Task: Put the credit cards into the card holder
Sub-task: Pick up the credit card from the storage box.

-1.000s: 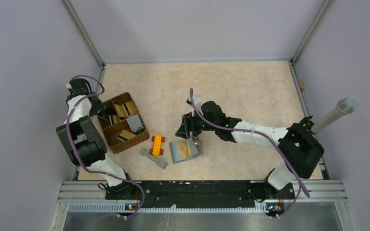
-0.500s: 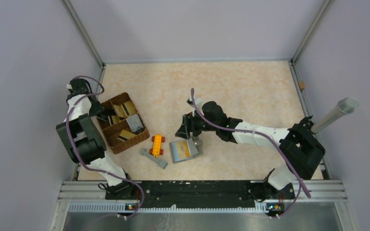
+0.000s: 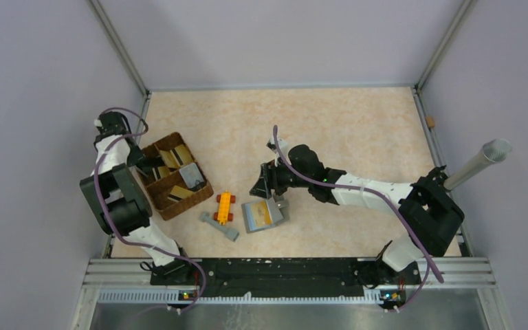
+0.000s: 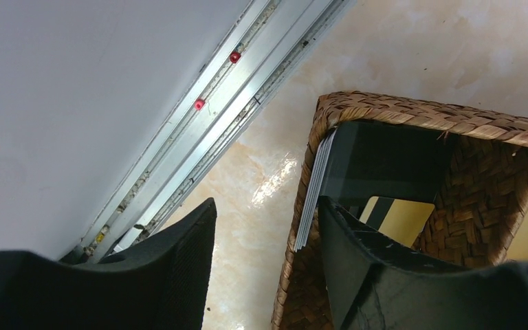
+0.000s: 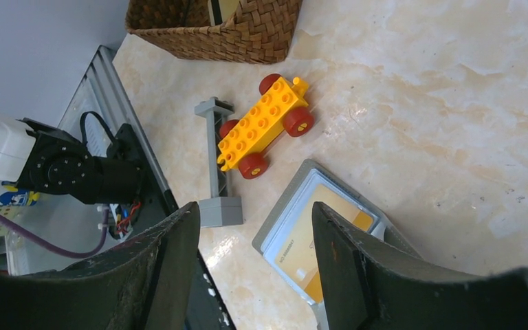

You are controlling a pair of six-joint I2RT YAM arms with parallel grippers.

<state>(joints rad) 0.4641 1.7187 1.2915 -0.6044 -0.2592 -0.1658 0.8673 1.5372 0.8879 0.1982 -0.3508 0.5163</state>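
The grey card holder (image 3: 265,215) lies open on the table with a gold credit card (image 5: 320,230) in its pocket (image 5: 295,206). My right gripper (image 5: 254,210) hovers just above it, open, nothing between its fingers. More credit cards (image 3: 179,157) lie in the woven basket (image 3: 184,207). My left gripper (image 4: 267,206) is at the basket's left end. One finger (image 4: 179,268) is outside the wall and the other finger (image 4: 364,268) is inside. Between them stand the wall and a stack of cards (image 4: 314,185) leaning on it; the outer finger is clear of the wall.
An orange toy brick car (image 3: 225,206) and a grey bar piece (image 3: 220,225) lie between basket and card holder. The metal frame rail (image 4: 227,89) and side wall run close to the basket's left. A gold card (image 4: 399,220) lies deeper in the basket.
The left gripper's jaws have narrowed around the basket wall and card stack. The right arm has stayed in place above the card holder.
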